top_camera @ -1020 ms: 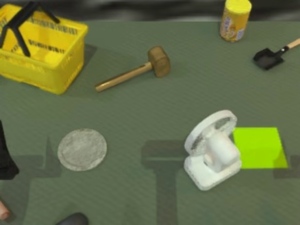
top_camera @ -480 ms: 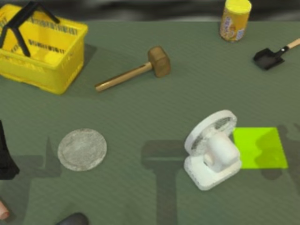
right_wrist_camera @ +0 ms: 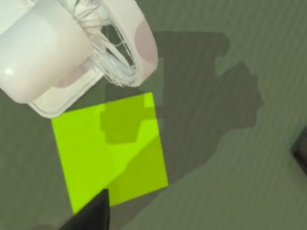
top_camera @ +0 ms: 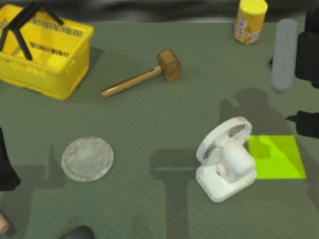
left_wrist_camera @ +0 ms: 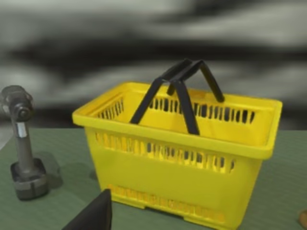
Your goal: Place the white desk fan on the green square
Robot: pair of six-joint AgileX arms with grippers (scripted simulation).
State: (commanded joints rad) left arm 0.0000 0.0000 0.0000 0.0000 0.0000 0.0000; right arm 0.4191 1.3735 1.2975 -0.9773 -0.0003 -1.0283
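Observation:
The white desk fan (top_camera: 225, 159) stands on the table right of centre, its round grille toward the far side. Its base touches the left edge of the green square (top_camera: 275, 157), which lies flat and bare. From the right wrist, the white desk fan (right_wrist_camera: 57, 52) sits just beyond one corner of the green square (right_wrist_camera: 108, 148). My right gripper (top_camera: 300, 123) hovers at the right edge, above the square's far right corner, open and holding nothing; one dark fingertip (right_wrist_camera: 91, 215) shows. My left arm (top_camera: 6, 169) is parked at the left edge, one fingertip (left_wrist_camera: 96, 215) in view.
A yellow basket (top_camera: 42, 47) with black handles stands at the back left. A wooden mallet (top_camera: 144, 74) lies mid-back, a yellow can (top_camera: 250, 20) stands at the back right, and a round grey disc (top_camera: 87, 158) lies front left. The right arm's grey link (top_camera: 284, 55) hangs over the back right.
The right arm has come into the top view from the right edge and now covers the small black shovel. Its shadow has slid across the square toward the fan. The fan has not moved.

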